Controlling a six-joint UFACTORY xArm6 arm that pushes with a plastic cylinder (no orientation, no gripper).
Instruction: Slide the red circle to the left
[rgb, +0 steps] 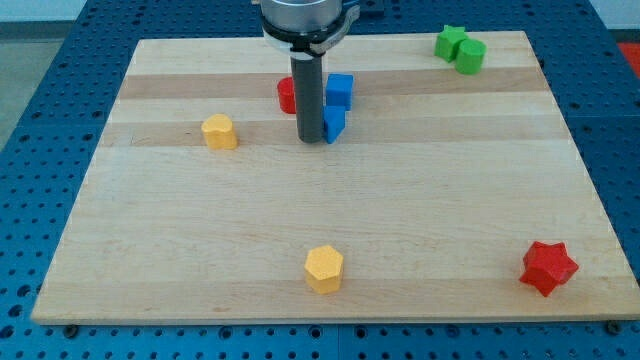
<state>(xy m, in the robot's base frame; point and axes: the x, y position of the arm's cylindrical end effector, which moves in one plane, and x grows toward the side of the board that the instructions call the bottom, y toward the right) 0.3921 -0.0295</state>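
The red circle (286, 95) lies near the view's top centre on the wooden board (330, 240), partly hidden behind the rod. My tip (311, 139) rests on the board just right of and below the red circle, close to it. A blue block (339, 89) sits right of the rod. A second blue block (334, 124) sits against the rod's right side, partly hidden.
A yellow block (219, 131) lies left of the tip. A yellow hexagon (324, 268) sits near the view's bottom centre. A red star (548, 267) is at the bottom right. Two green blocks (460, 48) stand at the top right corner.
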